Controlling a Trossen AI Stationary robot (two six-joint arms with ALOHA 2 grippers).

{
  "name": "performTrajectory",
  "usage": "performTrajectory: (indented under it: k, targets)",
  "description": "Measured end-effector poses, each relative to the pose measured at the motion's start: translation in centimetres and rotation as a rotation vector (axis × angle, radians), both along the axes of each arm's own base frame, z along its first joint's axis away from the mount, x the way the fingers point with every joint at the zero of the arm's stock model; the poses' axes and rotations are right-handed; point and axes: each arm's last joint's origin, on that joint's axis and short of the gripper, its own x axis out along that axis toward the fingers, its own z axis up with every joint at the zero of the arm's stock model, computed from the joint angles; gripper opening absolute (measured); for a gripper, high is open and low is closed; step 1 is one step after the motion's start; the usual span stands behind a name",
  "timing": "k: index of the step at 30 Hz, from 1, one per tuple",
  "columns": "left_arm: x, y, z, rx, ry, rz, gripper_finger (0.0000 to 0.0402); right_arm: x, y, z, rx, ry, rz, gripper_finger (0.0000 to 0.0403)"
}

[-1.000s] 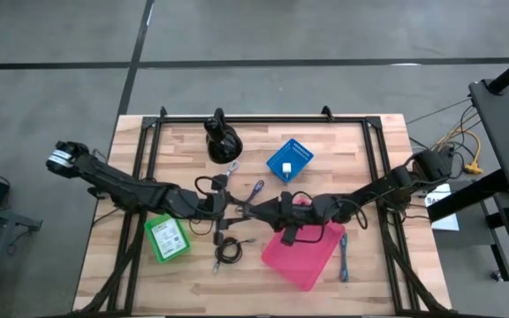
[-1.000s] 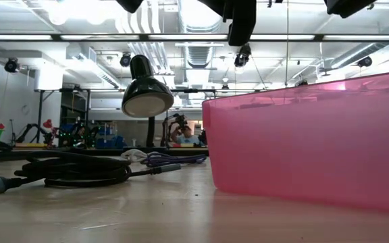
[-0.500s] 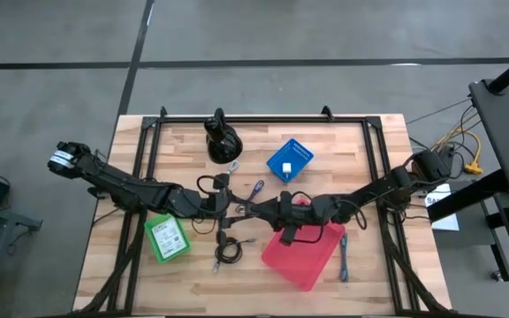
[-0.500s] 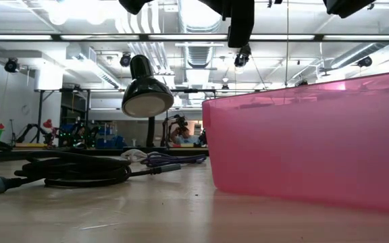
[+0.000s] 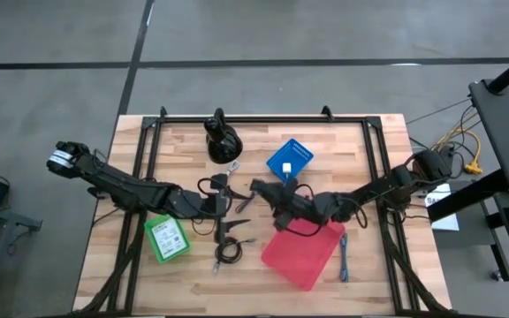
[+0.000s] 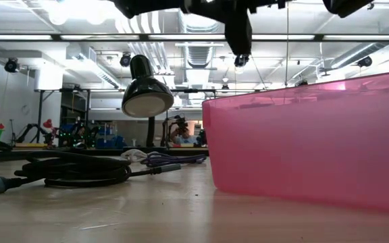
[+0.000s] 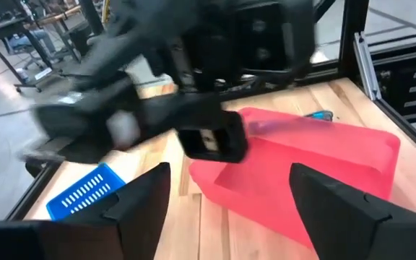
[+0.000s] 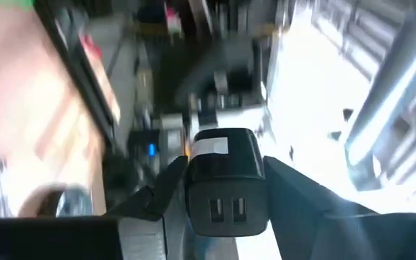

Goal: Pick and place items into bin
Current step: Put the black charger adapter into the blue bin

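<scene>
A black block with two USB sockets [image 8: 225, 185], apparently a charger, is pinched between the right gripper's [image 8: 222, 209] fingers, seen clearly in the right wrist view. In the left wrist view the same block [image 7: 211, 139] is seen at the end of the right arm, held to the left of the pink bin [image 7: 316, 180]. From above, the right gripper [image 5: 268, 193] is placed over mid-table, between the blue box [image 5: 290, 159] and the pink bin [image 5: 304, 254].

The left gripper [image 7: 226, 198] is recorded as spread wide and empty, facing the bin; from above it [image 5: 235, 205] lies just beside the right gripper.

On the table [image 5: 369, 177], a black coiled cable [image 5: 227, 253] is noted near the green box [image 5: 167, 238], and a blue cable [image 5: 344, 257] lies just beside the bin. A black rounded stand [image 5: 220, 141] stands towards the far edge.
</scene>
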Motion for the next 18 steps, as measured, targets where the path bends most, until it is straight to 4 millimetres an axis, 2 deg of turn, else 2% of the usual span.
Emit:
performTrajectory:
  k: [7, 12, 18]
  targets:
    - [-0.1, 0.1, 0.2, -0.002, -0.007, 0.007, 0.0270, -0.1, -3.0, -0.4, 0.025, 0.020, -0.338, 0.0138]
    - [-0.2, 0.2, 0.2, 0.009, -0.002, 0.040, 0.0271, -0.2, -6.7, -1.3, 0.072, 0.009, -0.495, 0.0138]
    - [-0.3, 0.3, -0.1, 0.023, 0.028, 0.060, 0.0272, -1.3, -11.3, -3.0, 0.170, 0.011, -0.623, 0.0138]
